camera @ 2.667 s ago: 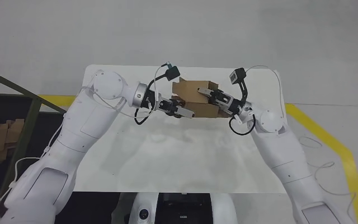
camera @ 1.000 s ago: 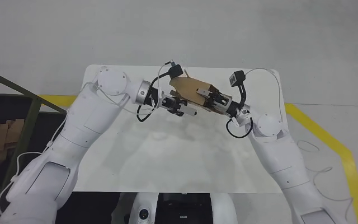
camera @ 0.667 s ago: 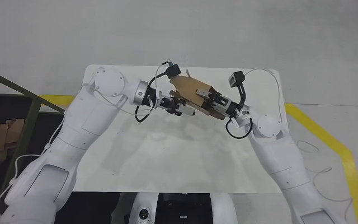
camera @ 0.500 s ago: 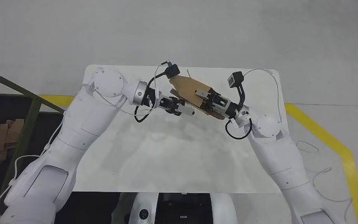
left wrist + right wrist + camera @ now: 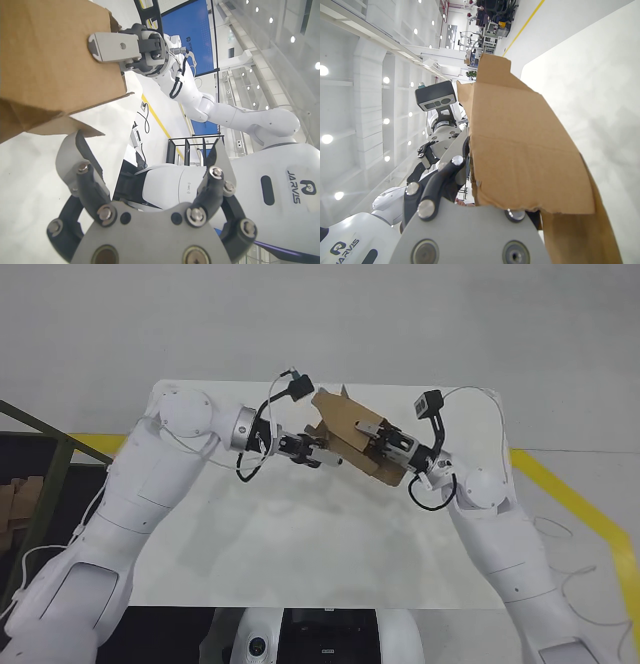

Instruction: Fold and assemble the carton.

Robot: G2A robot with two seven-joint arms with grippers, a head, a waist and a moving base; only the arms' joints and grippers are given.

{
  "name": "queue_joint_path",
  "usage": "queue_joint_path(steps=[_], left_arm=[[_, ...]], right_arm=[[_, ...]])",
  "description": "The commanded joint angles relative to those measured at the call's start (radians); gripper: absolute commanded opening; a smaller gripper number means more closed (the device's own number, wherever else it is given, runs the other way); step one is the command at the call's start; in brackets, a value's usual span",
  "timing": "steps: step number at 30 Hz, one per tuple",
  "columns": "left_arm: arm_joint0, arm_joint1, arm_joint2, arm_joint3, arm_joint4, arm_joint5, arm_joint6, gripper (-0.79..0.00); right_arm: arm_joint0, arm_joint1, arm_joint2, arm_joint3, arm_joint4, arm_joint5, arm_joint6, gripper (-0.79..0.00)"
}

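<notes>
— where's the carton (image 5: 340, 419) right now?
— i've got it tilted over the far side of the table (image 5: 300, 554), between my two arms. right gripper (image 5: 370, 436) is clamped on one wall.
— and the left gripper (image 5: 146, 147)?
— released, spread wide, sitting just beside the carton's loose flap (image 5: 85, 130), not gripping it.

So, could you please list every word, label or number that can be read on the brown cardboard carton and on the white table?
On the brown cardboard carton: none; every face that shows is plain, bare cardboard.
On the white table: none; its bare top carries no print or sign.
</notes>
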Motion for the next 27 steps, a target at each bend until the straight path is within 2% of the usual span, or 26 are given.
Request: queue_joint_path(steps=[1, 9, 15, 21, 26, 27], left_arm=[[0.016, 0.008, -0.029, -0.004, -0.006, -0.002, -0.001, 0.000], [0.083, 0.038, -0.138, -0.004, 0.001, -0.002, 0.021, 0.000], [0.118, 0.051, -0.174, -0.009, 0.055, -0.034, 0.061, 0.000], [0.144, 0.056, -0.193, -0.006, 0.137, -0.179, 0.146, 0.000], [0.159, 0.054, -0.193, -0.001, 0.121, -0.339, 0.188, 0.000], [0.161, 0.054, -0.193, 0.000, 0.116, -0.346, 0.190, 0.000]], right_arm=[[-0.002, 0.003, 0.013, 0.003, 0.007, -0.001, 0.012, -0.785], [-0.006, 0.014, 0.047, 0.006, 0.038, -0.006, 0.124, -0.785], [-0.004, 0.020, 0.065, 0.001, 0.078, 0.008, 0.193, -0.785], [0.013, 0.024, 0.065, 0.015, 0.125, 0.064, 0.287, -0.785], [0.023, 0.027, 0.066, 0.029, 0.145, 0.111, 0.318, -0.785], [0.025, 0.027, 0.067, 0.032, 0.149, 0.113, 0.321, -0.785]])
